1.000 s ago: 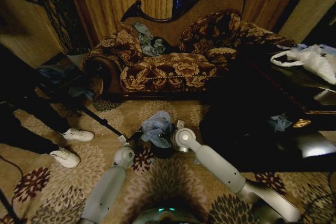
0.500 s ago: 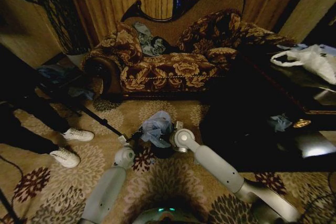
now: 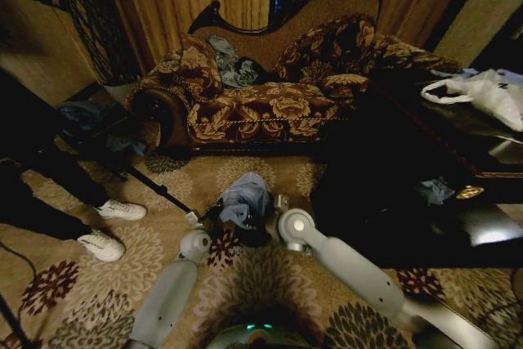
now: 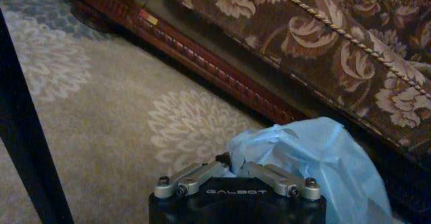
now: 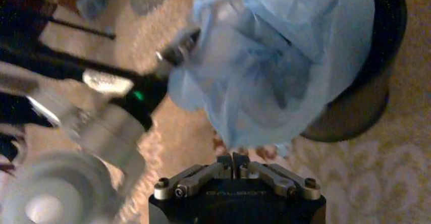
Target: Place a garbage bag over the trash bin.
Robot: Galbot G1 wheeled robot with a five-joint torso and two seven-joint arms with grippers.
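Your left end effector (image 4: pixel 232 171) grips the garbage bag (image 4: pixel 316 163) over the trash bin (image 5: pixel 367 98); right end effector (image 5: pixel 232 159) closed, empty, nearby.

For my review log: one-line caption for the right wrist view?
Right gripper shut below the garbage bag draped over the trash bin; left gripper at the bag's side.

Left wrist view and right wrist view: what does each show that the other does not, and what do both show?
Left wrist view alone: the sofa with its wooden base along the carpet. Right wrist view alone: the trash bin beneath the bag, and the right gripper, shut just below the bag's edge. Both show the garbage bag, the left gripper and the floral carpet.
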